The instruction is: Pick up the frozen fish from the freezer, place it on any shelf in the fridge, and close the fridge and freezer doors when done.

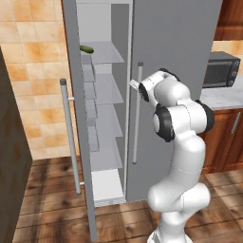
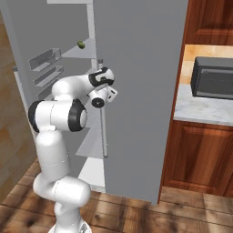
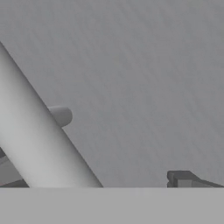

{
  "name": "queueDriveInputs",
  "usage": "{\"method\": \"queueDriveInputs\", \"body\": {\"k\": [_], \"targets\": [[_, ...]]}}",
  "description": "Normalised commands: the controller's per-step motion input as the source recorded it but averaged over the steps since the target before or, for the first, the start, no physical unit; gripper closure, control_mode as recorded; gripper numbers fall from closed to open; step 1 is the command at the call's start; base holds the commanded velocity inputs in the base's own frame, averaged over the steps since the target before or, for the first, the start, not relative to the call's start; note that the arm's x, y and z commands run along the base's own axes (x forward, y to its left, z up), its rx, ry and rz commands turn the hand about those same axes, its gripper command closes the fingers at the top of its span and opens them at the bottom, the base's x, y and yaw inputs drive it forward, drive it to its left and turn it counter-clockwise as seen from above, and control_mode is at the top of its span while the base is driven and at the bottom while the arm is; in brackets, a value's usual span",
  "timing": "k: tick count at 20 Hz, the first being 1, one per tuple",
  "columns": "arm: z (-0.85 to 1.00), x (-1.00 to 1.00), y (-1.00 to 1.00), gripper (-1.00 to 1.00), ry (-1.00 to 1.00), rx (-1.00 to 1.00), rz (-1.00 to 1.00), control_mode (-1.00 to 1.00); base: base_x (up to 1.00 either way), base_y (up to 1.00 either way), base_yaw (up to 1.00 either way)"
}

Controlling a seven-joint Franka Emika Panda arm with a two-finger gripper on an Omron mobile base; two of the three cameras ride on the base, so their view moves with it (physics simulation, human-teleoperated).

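Note:
The freezer (image 1: 107, 90) (image 2: 84, 50) stands open, its pale glassy shelves in view, and its door (image 1: 76, 142) (image 2: 27, 41) is swung out to the left. The frozen fish is on an upper freezer shelf. The wider fridge door (image 1: 175, 47) (image 2: 141, 91) is closed, hiding every shelf behind it. My gripper (image 1: 134, 85) (image 2: 112, 93) (image 3: 94, 179) is open at the upper part of that door's silver bar handle (image 1: 137, 118) (image 2: 104, 132) (image 3: 39, 144). In the hand view the bar runs slantwise next to the left fingertip. Nothing is held.
The green frozen fish lies on an upper freezer shelf. A dark microwave (image 1: 220, 69) (image 2: 214, 77) sits on the pale counter (image 1: 223, 97) (image 2: 200, 109) to the right, above wooden cabinets (image 2: 200, 154). A dark panel (image 1: 12, 166) stands at the far left.

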Motion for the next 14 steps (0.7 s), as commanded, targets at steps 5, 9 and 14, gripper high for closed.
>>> {"method": "queueDriveInputs", "body": {"k": [5, 9, 14], "targets": [[0.0, 0.35, 0.0, -1.0, 0.0, 0.0, -0.02, -1.0, 0.0, 0.0, 0.0], [0.01, 0.0, 0.03, -1.0, 0.0, 0.0, 0.0, -1.0, 0.0, 0.0, 0.0], [0.05, -0.06, 0.04, -1.0, 0.0, 0.0, 0.0, -1.0, 0.0, 0.0, 0.0]]}}
